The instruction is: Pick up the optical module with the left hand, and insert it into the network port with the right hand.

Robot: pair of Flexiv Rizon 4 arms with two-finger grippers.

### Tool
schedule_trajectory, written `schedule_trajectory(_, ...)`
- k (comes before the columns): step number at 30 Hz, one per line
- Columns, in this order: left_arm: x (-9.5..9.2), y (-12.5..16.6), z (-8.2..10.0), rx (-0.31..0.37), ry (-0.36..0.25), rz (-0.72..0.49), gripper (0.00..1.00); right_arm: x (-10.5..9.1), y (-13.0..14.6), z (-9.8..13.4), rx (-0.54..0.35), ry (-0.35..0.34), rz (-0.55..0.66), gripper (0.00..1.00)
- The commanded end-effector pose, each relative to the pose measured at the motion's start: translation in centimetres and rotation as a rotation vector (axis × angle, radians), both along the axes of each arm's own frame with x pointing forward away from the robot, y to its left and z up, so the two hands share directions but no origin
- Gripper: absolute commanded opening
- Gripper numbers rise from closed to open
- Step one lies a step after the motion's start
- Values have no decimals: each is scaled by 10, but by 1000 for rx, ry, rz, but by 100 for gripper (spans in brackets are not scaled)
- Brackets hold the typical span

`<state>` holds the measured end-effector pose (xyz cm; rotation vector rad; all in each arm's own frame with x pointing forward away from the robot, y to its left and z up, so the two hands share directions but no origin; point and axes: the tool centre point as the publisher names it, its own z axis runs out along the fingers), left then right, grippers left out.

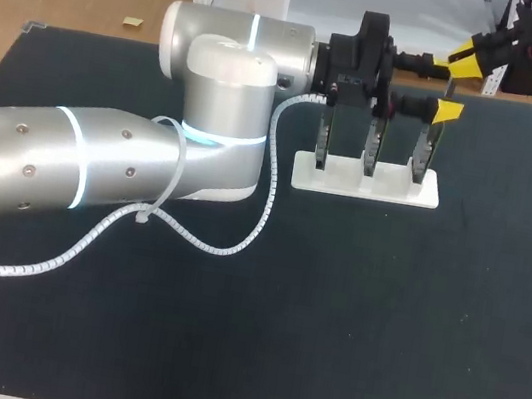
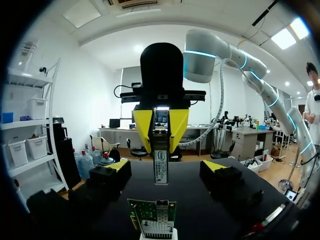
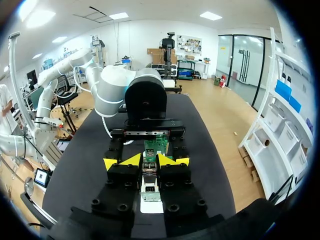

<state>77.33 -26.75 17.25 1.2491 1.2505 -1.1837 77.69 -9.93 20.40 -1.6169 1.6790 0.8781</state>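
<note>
right gripper (image 3: 148,161) clamped on the optical module (image 2: 160,161), which hangs above the network port (image 2: 156,226), not touching it. left gripper (image 2: 166,169) wide open, empty, flanking the module. risk: a slight misalignment jams the module on the port's mouth, or it bumps the left fingers.

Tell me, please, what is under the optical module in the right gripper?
Under the optical module, held by the right gripper, stands a green network card in a white stand, not touching it. The inside of its port is not visible.
</note>
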Motion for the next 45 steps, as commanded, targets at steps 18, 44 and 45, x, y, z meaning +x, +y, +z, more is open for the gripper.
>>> schedule_trajectory(18,-15,25,-4,195,-43,31,100,-2,0,1,-7,-17,-9,0)
schedule_trajectory(44,-6,31,-22,370,-36,-33,100,0,-2,1,-1,-22,-18,0)
schedule_trajectory(45,-6,32,-23,388,-36,-29,100,1,-2,1,-1,-22,-19,0)
